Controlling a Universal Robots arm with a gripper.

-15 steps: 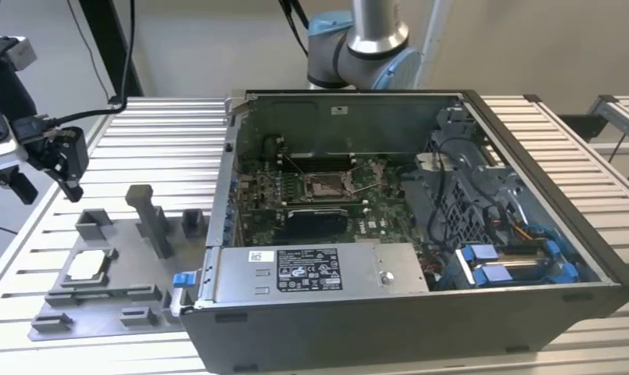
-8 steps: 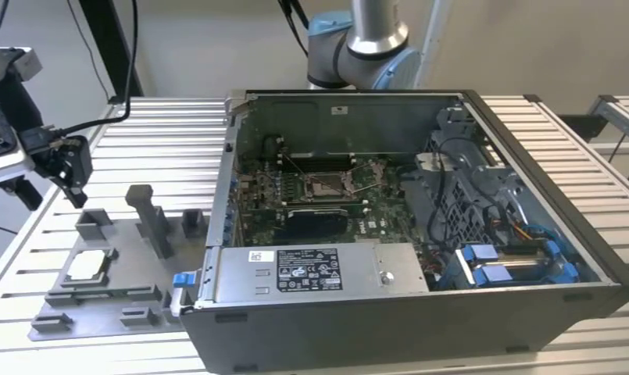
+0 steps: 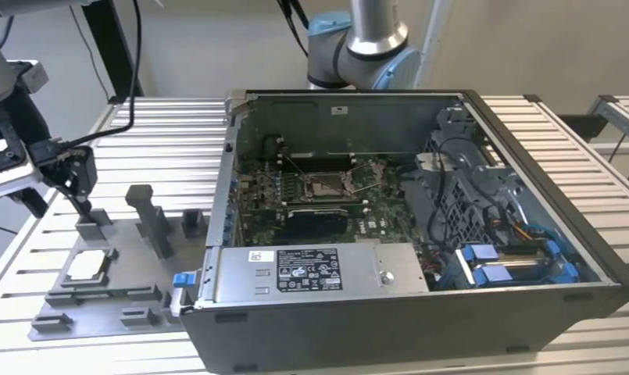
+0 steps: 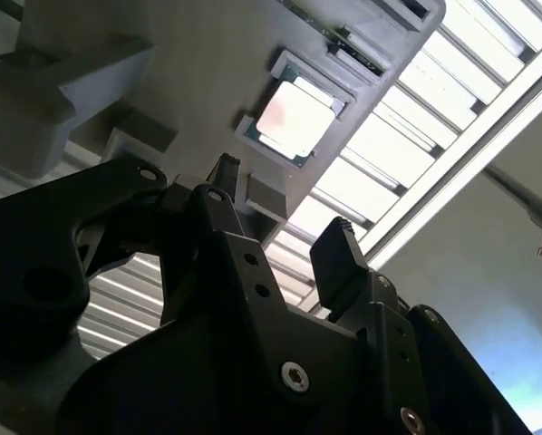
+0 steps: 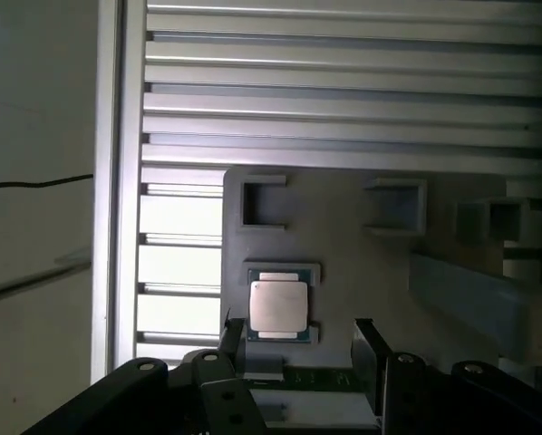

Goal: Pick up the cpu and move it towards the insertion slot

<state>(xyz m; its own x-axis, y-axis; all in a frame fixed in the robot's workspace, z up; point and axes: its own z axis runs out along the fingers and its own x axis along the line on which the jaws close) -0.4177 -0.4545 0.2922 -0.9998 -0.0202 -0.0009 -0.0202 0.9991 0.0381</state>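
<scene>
Slatted metal table runs under everything, with a grey tray at the exterior view's left and an open computer case beside it. My pincer hangs over the tray, fingers spread wide and nothing between them. In the first wrist view the cpu lies flat in its square pocket on the tray, just ahead of my fingertips and not touched by them. The insertion slot sits on the green board inside the case, well apart from me. I judge this to be the approach for the grasp. To do it well I should centre the gap over the chip, square my fingers to two opposite edges, come down level, and squeeze gently on its thin sides without scraping the pocket walls.
</scene>
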